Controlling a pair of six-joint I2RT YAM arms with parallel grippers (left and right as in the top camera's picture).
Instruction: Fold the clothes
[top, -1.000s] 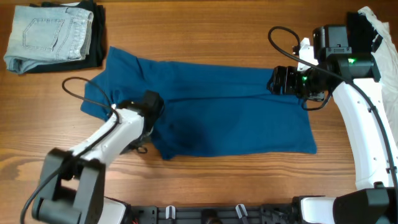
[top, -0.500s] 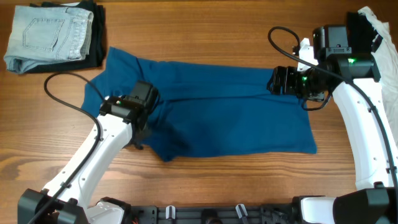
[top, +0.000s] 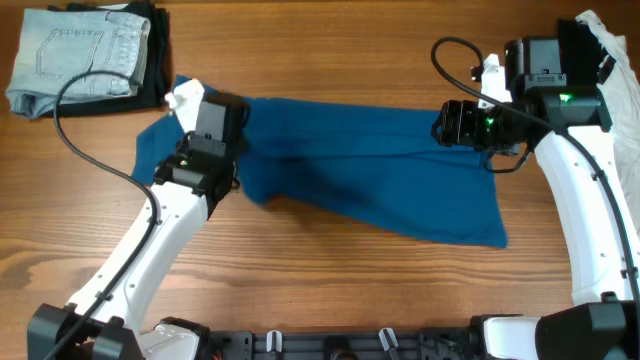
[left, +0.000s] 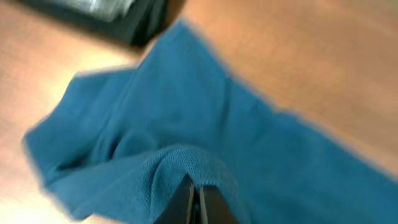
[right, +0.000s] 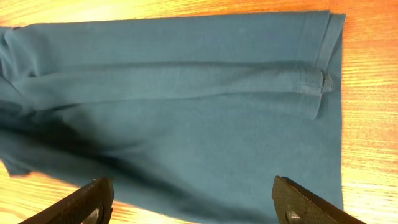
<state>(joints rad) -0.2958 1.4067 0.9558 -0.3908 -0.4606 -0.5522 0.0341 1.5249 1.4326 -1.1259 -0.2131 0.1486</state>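
1. One deep-blue garment, the clothes (top: 400, 180), is spread across the worktop (top: 330, 290).
2. Two grippers are counted: the left gripper (left: 194, 190) is clamped on one bunched fold of the clothes.
3. The right gripper (right: 199, 202) is held wide open over the garment's right end, gripping nothing.

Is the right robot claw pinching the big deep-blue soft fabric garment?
No, the fingers of the right gripper stand wide apart above the deep-blue fabric garment, whose left part is lifted by the left gripper.
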